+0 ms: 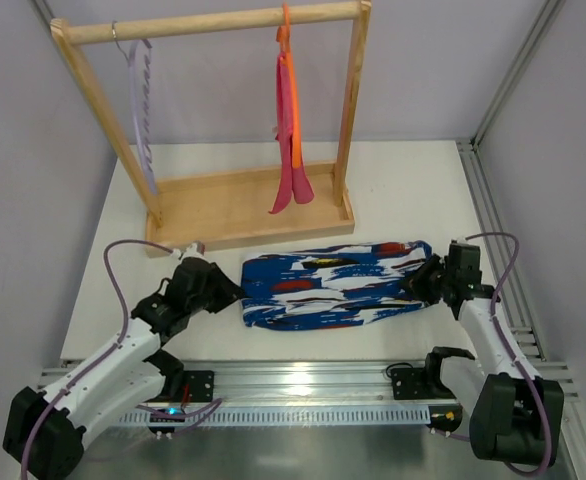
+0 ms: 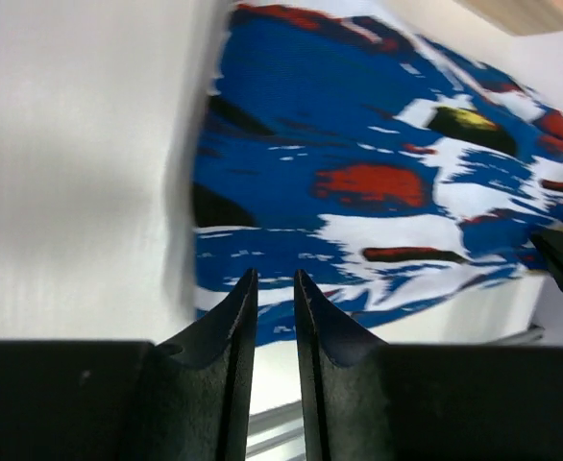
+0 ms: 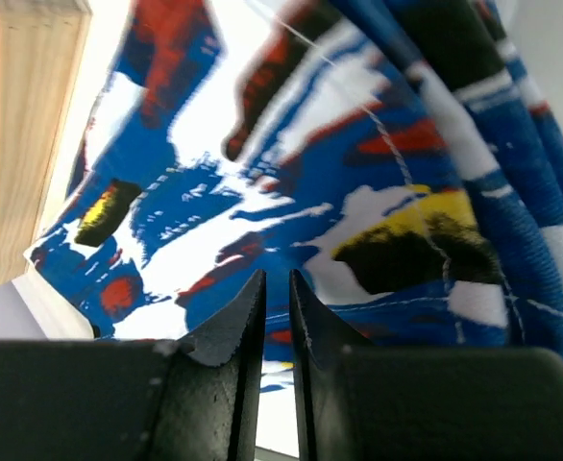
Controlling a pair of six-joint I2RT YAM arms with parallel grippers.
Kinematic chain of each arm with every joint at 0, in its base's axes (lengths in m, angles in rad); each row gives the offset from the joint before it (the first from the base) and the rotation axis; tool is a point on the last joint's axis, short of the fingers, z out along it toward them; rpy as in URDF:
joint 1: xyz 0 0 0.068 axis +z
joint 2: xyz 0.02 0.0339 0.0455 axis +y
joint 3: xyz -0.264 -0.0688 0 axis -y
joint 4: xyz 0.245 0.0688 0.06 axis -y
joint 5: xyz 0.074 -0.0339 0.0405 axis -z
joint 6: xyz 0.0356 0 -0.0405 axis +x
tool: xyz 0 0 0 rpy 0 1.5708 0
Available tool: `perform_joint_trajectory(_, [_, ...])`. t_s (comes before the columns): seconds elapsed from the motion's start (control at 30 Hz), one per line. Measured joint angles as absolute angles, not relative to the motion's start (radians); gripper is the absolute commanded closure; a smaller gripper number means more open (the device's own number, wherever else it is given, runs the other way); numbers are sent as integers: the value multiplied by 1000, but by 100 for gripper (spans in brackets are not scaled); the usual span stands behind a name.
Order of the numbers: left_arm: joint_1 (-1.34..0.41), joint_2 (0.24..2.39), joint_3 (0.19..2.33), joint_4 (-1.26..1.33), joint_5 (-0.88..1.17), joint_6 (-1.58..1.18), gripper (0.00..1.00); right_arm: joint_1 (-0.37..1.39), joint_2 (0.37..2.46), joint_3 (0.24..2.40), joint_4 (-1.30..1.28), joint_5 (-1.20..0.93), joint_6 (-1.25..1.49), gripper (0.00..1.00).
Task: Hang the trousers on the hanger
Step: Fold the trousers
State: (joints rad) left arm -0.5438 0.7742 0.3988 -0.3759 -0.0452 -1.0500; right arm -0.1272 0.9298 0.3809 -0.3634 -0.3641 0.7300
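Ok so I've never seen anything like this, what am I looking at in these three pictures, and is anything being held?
These are two white robot arms bolted at the near edge of a table, each ending in a two-finger gripper. The wide picture comes from a camera above and behind them. The other two come from cameras on the wrists, so each shows its own black fingers at the bottom.

On the table lie the trousers, folded into a long strip. The left gripper is at one end and the right gripper at the other. In both wrist views the jaws stand nearly together with a thin empty gap, so nothing seems gripped.

Behind stands a wooden rack. The pale lilac hanger hangs on its left; an orange hanger with pink cloth hangs to its right.
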Motion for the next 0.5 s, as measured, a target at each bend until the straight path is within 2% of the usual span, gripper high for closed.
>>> perform_joint_trajectory(0.13, [-543,891,520,-338,67,-1010,94,-128,939,527,-421,-340,671,81])
perform_joint_trajectory(0.33, [-604,1050,537,-212,203,-992,97,-130,1076,675,-316,-316,614,81])
perform_joint_trajectory(0.5, [-703,1051,397,-156,220,-1016,99,-147,1372,675,-214,-302,574,81])
